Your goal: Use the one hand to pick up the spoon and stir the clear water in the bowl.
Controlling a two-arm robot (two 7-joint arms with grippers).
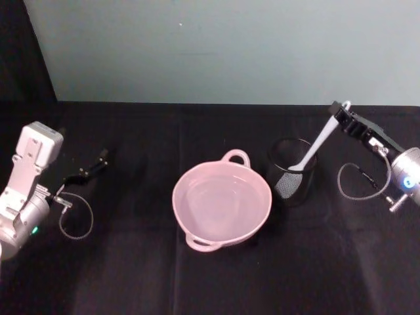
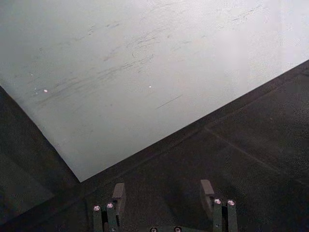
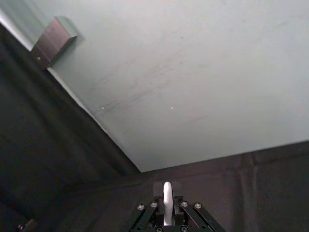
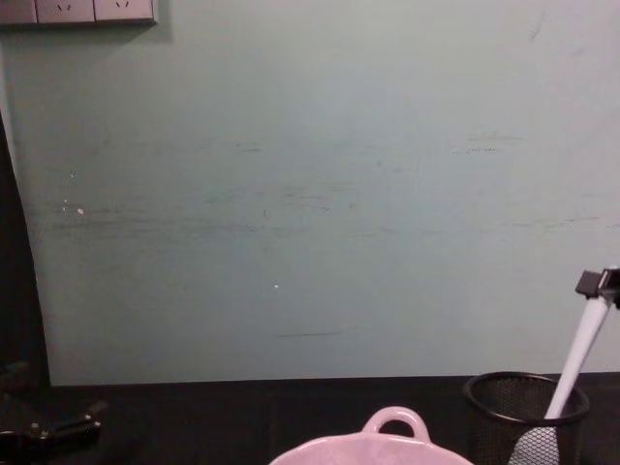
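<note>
Head view: slim white spoon (image 1: pixel 315 147) pinched in right hand (image 1: pixel 341 111); left hand (image 2: pixel 162 185) spread, parked.

I've got bare black cloth (image 1: pixel 131 275) all along the near edge and wide on the left, between the bowl (image 1: pixel 222 203) and my left gripper (image 1: pixel 100 159), which sits well apart from it, fingers spread. Straight above the bowl it's open air. The right side is tight: the cup (image 1: pixel 292 174) stands just beside the bowl's right rim, and the spoon (image 1: pixel 315 147) slants out of it, up and right, to my right gripper (image 1: pixel 342 111), pinched on the handle end. A cable loop (image 1: pixel 359 182) sits right of the cup. Behind everything, the wall (image 1: pixel 223 46) closes off the table's far edge.
</note>
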